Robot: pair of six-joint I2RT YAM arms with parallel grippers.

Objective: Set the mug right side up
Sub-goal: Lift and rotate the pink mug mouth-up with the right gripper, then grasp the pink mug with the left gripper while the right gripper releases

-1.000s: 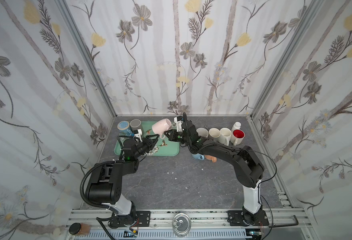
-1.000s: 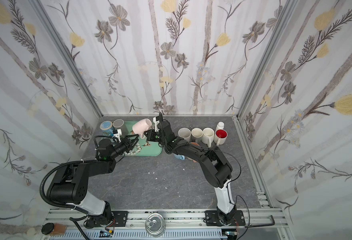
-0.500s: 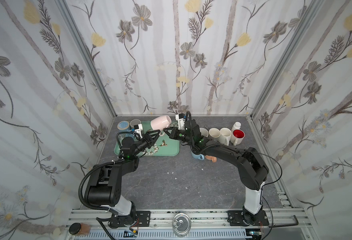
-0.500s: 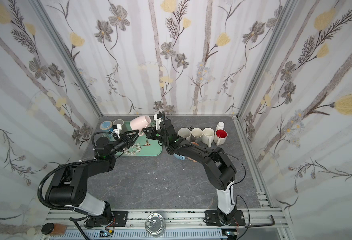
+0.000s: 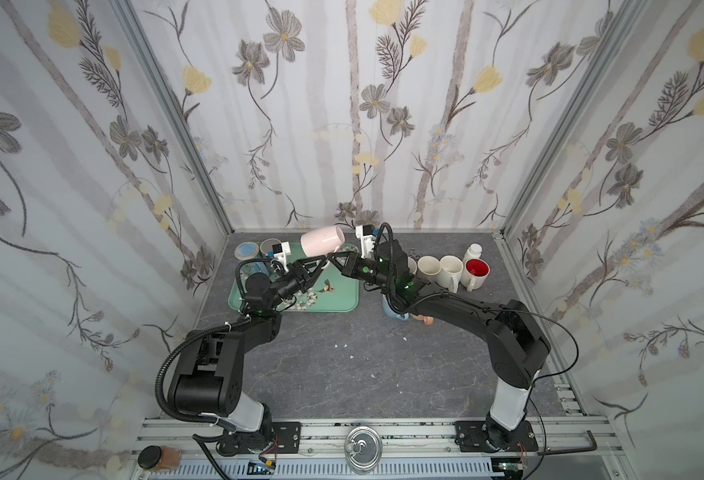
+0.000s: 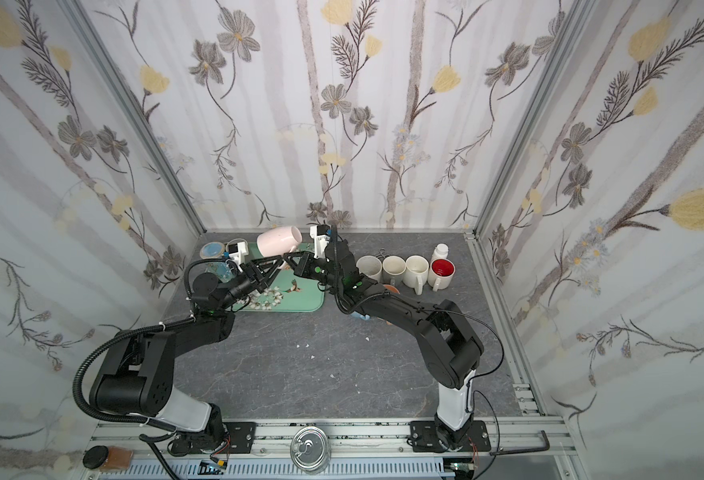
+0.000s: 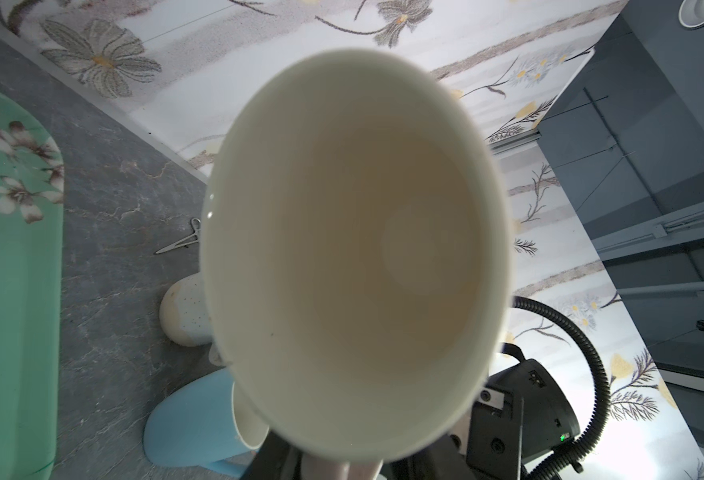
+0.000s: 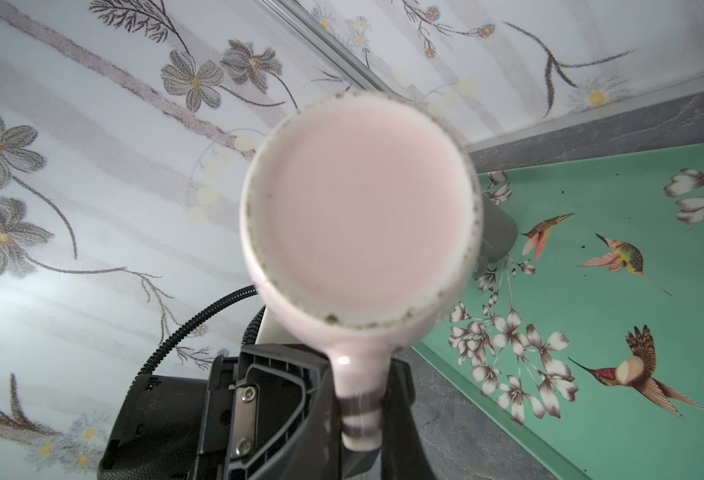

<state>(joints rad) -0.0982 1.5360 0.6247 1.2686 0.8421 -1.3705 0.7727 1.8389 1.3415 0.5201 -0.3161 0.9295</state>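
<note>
1. Mug (image 5: 321,244), pink, hung in the air on its side above the back edge of the tray (image 5: 337,301), clear of it. Both top views showed the mug (image 6: 277,244) the same way.
2. Mouth faced the left arm. The left wrist view looked straight into the mug (image 7: 354,249), which was cream inside.
3. Base faced the right arm. The right wrist view showed the pink underside (image 8: 358,216) with a scuffed foot ring.
4. Handle (image 8: 358,415) pointed down, toward both sets of fingertips meeting under the mug.
5. Right gripper (image 5: 332,258) reached in from the right and was clenched on the handle, carrying the mug.
6. Left gripper (image 5: 321,262) came up from the left to the same spot. Its fingers (image 8: 283,395) sat on either side of the handle in the right wrist view. Could not tell whether it gripped or stood loose.
7. Tray was green with birds and flowers, and sat back left on the gray table (image 5: 342,374). A grey cup (image 5: 269,246) stood at its back corner, partly hidden behind the mug in the right wrist view.
8. Cream mugs (image 5: 428,266) stood upright in a row at back right. A red mug (image 5: 477,268) ended the row, with a white bottle (image 5: 472,250) just behind it.
9. Blue mug (image 5: 396,312) stood upright under the right arm, near the tray's right edge. It also showed in the left wrist view (image 7: 188,428).
</note>
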